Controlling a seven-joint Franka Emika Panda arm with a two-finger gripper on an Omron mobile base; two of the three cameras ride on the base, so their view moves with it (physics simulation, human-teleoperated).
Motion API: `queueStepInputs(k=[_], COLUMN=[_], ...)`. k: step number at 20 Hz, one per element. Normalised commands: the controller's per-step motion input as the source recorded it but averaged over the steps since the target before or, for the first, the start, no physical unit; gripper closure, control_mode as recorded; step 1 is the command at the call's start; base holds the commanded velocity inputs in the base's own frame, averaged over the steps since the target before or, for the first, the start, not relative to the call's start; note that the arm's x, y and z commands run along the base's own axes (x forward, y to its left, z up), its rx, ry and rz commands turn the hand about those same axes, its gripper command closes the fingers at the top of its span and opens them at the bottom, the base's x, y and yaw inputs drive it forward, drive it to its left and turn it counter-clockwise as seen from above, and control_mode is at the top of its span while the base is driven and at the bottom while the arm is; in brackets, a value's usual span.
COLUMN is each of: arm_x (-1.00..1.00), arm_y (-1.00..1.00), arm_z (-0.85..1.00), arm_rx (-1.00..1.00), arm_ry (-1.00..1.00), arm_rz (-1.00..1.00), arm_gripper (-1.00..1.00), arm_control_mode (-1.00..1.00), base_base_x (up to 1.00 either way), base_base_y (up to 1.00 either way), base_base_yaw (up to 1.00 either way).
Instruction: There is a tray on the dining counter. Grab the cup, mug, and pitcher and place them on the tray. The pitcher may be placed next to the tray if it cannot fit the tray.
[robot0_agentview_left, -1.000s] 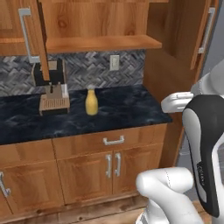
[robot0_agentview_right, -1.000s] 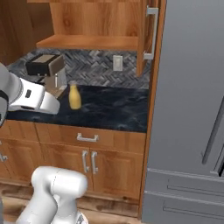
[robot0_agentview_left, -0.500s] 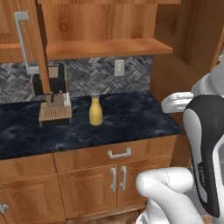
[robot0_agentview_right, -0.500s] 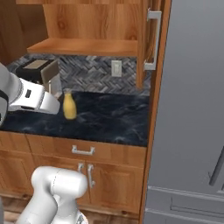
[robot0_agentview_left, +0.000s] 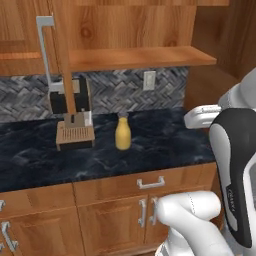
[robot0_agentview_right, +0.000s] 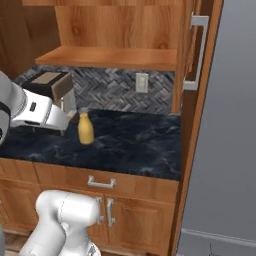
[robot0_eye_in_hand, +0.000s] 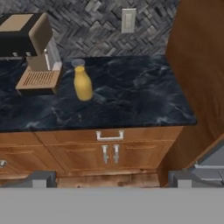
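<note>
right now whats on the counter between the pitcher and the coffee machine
Nothing: in the left base view, bare black counter separates the pitcher from the coffee machine; they stand apart.

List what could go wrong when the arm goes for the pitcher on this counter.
1. The pitcher is tall and narrow-necked; a sideways nudge from the open hand could tip it.
2. The coffee machine stands close beside it, so a wide approach might clip that.
3. The hand is far back from the counter, so a long reach may be needed.
</note>
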Motion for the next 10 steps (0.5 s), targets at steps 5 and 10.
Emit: queueStepInputs(k=[5, 10], arm_x=[0.00, 0.00], arm_y=[0.00, 0.00], arm_z=[0.00, 0.00], arm_rx=[0.00, 0.00], arm_ry=[0.00, 0.00], arm_rz=[0.00, 0.00], arm_gripper=[-1.00, -1.00], arm_control_mode=[1.00, 1.00], base_base_x=[0.47, 0.52], base_base_y=[0.43, 0.15], base_base_yaw=[0.05, 0.00])
